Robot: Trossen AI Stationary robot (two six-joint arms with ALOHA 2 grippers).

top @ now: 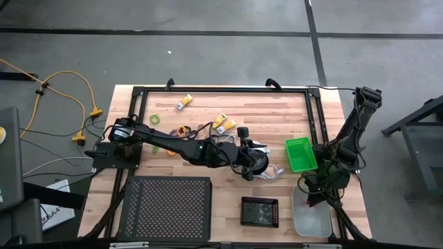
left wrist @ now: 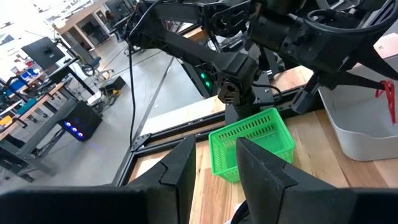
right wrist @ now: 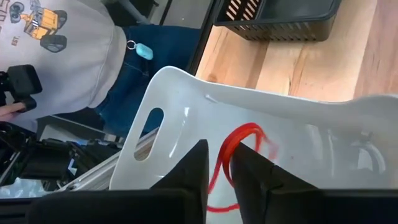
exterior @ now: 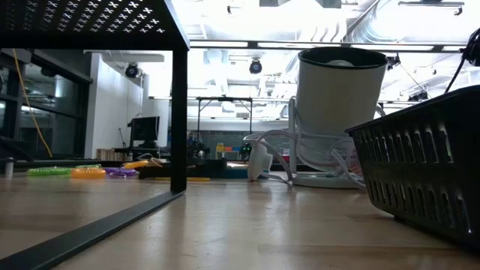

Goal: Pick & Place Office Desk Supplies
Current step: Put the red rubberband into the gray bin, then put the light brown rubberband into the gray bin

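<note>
Centrally, a thin red cord loop [right wrist: 247, 134] shows just beyond the right hand [right wrist: 219, 149], whose two dark fingers stand a little apart. Whether they touch the cord cannot be told. This hand hangs over a pale translucent plastic tray [top: 313, 220] at the table's near right corner, and the red loop is seen against the tray's inside.

Other supplies lie well apart across the far left part of the light wooden plank table [top: 277, 111]: one yellow-and-white pack [top: 183, 102], a pair of similar packs [top: 222, 124], a small green loop [top: 155, 119] and a small orange loop [top: 181, 131].

The left hand [left wrist: 216, 146] reaches to the table's middle, fingers spread with nothing between them, above a round white-and-black object [exterior: 341, 112] wound with a white cord.

A black metal frame [top: 221, 88] borders the table's far half. Grey concrete floor [top: 208, 41] surrounds it, with an orange cable [top: 69, 86] trailing at the left. A person in a grey sweatshirt and blue jeans [right wrist: 74, 56] stands near the tray.

A bright green plastic mesh basket [top: 300, 153] sits just beyond the pale tray. A large black perforated raised stand occupies the near left, and a small dark tray [top: 259, 211] lies between them; its contents are unclear.
</note>
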